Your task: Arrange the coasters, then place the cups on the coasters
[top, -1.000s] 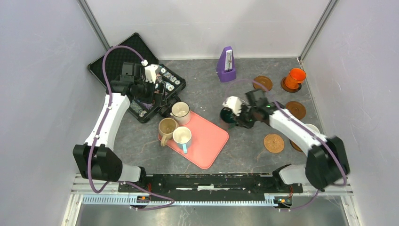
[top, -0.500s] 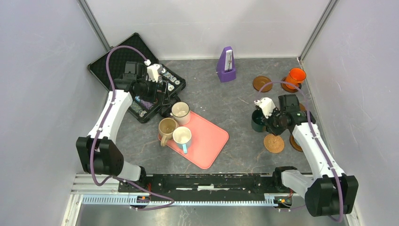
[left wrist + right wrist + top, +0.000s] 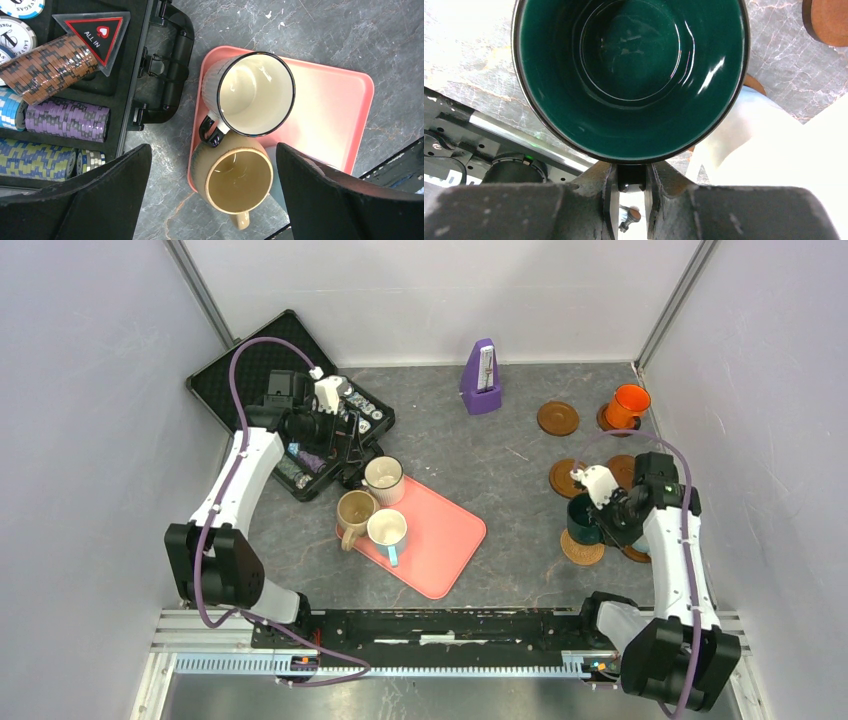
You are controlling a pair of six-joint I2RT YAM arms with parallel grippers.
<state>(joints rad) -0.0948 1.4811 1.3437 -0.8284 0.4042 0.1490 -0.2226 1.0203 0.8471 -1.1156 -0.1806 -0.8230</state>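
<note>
My right gripper (image 3: pixel 600 508) is shut on the handle of the dark teal cup (image 3: pixel 582 518), which hangs upright over the light tan coaster (image 3: pixel 582 547). In the right wrist view the teal cup (image 3: pixel 630 75) fills the frame, with the right gripper (image 3: pixel 631 176) clamped on its handle. An orange cup (image 3: pixel 630 403) stands on a coaster at the far right. Bare dark coasters (image 3: pixel 557 418) (image 3: pixel 566 478) lie nearby. My left gripper (image 3: pixel 212 150) is open above the white dark-rimmed cup (image 3: pixel 255 94) and the tan cup (image 3: pixel 235 181), both on the pink tray (image 3: pixel 330 115). A light blue cup (image 3: pixel 387 530) stands beside them.
An open black case of poker chips (image 3: pixel 300 410) sits at the far left, under my left arm. A purple metronome (image 3: pixel 483 380) stands at the back middle. Walls close in both sides. My right arm covers part of the coasters at the right edge.
My right arm has carried the teal cup from the table's middle to the right and nearer, until it hangs over the tan coaster. The left arm has barely moved.
</note>
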